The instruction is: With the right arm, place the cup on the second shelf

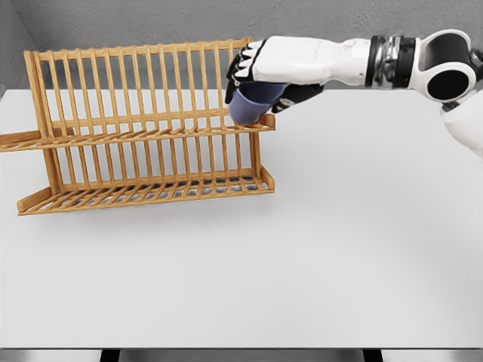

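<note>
On the white table (339, 249) stands a wooden two-tier dish rack (143, 128). The right hand (264, 72) reaches over its right end, fingers wrapped around a blue cup (253, 105) resting at the upper tier's edge. Placement looks nearly done; letting go and withdrawing remain.

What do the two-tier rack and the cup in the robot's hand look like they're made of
Rack: looks like wood or bamboo, an even honey-tan colour, thin slats and dowels, matte. Cup: smooth, uniform blue-purple, no pattern or strong shine, so probably plastic or glazed ceramic; a render leaves that open. The right hand grips it at the upper shelf's right end.
</note>
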Available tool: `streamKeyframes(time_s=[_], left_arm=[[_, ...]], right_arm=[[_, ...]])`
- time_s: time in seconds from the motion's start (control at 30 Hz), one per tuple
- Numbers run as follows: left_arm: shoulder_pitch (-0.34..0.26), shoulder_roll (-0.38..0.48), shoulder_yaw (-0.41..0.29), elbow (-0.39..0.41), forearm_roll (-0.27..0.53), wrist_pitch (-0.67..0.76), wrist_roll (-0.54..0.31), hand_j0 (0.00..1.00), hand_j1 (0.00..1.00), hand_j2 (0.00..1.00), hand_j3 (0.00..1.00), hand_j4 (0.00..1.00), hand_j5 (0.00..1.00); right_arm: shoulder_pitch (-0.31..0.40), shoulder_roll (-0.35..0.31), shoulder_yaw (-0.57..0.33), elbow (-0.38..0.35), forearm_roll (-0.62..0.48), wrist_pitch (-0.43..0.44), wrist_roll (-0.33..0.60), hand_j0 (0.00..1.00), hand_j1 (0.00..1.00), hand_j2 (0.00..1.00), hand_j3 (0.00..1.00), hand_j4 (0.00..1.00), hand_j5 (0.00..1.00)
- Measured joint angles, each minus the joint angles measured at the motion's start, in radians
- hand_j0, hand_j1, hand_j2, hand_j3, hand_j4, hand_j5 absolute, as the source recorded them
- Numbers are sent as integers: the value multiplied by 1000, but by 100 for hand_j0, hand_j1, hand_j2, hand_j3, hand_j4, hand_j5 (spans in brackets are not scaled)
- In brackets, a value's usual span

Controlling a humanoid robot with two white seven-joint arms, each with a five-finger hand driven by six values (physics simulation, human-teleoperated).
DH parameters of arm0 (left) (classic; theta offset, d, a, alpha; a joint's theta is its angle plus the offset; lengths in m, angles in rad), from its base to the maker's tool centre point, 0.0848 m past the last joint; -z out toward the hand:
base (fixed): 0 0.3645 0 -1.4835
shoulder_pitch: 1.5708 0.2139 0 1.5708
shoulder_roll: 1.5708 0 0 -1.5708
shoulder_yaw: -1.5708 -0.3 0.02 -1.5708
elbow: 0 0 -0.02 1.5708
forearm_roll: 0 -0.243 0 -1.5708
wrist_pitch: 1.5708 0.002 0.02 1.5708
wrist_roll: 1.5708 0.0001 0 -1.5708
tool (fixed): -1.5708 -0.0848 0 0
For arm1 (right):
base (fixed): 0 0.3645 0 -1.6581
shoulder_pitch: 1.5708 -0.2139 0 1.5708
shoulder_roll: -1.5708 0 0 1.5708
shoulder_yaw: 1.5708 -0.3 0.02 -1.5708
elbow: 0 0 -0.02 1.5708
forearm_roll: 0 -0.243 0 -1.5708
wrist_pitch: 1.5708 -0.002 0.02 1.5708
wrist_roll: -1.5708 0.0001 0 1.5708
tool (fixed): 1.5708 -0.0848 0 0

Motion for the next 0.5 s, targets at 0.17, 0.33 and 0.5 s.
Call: streamKeyframes(time_s=[0.17,0.33,0.5], left_arm=[[0,0,0,0,0,0,0,100,100,100,100,100,100],[0,0,0,0,0,0,0,100,100,100,100,100,100],[0,0,0,0,0,0,0,100,100,100,100,100,100]], right_arm=[[0,4,20,4,-2,2,0,66,66,66,66,66,66],[0,4,33,6,9,3,-9,100,100,100,100,100,100],[-6,2,30,2,8,1,-4,100,100,100,100,100,100]])
